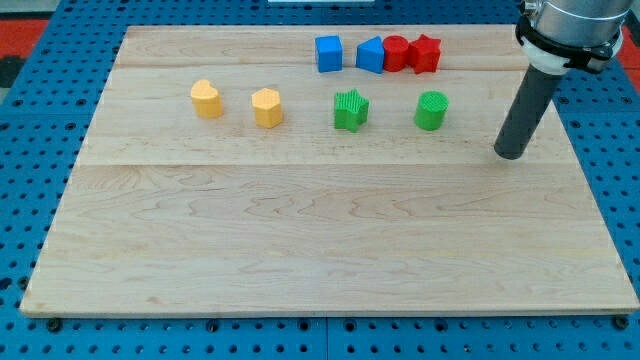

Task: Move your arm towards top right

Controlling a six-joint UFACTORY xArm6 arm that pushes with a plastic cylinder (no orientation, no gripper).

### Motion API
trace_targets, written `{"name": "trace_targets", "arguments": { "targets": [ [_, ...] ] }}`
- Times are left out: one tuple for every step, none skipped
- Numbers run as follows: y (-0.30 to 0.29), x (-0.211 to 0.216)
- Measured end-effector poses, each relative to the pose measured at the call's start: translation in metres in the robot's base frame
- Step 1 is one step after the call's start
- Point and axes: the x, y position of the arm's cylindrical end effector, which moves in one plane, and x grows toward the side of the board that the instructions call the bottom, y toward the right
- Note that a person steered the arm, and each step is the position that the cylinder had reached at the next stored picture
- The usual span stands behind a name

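Note:
My tip (509,154) rests on the wooden board (320,240) near the view's right edge, right of and slightly below the green round block (431,111). A green star block (351,110) sits to the left of that one. Along the view's top stands a row: a blue cube (328,53), a blue block (371,55), a red round block (396,52) and a red star block (425,54), the last three touching. Two yellow blocks (207,99) (267,107) sit at the left. My tip touches no block.
The board lies on a blue pegboard table (30,200). The arm's silver and black body (570,30) hangs over the board's top right corner.

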Motion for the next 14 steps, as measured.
{"name": "trace_targets", "arguments": {
  "targets": [
    [0.001,0.0],
    [0.001,0.0],
    [-0.004,-0.002],
    [-0.015,-0.004],
    [-0.024,-0.015],
    [-0.024,-0.022],
    [-0.016,-0.024],
    [-0.003,-0.023],
    [0.01,-0.023],
    [0.013,-0.034],
    [0.022,-0.052],
    [0.029,-0.065],
    [0.051,-0.065],
    [0.063,-0.073]
  ]
}}
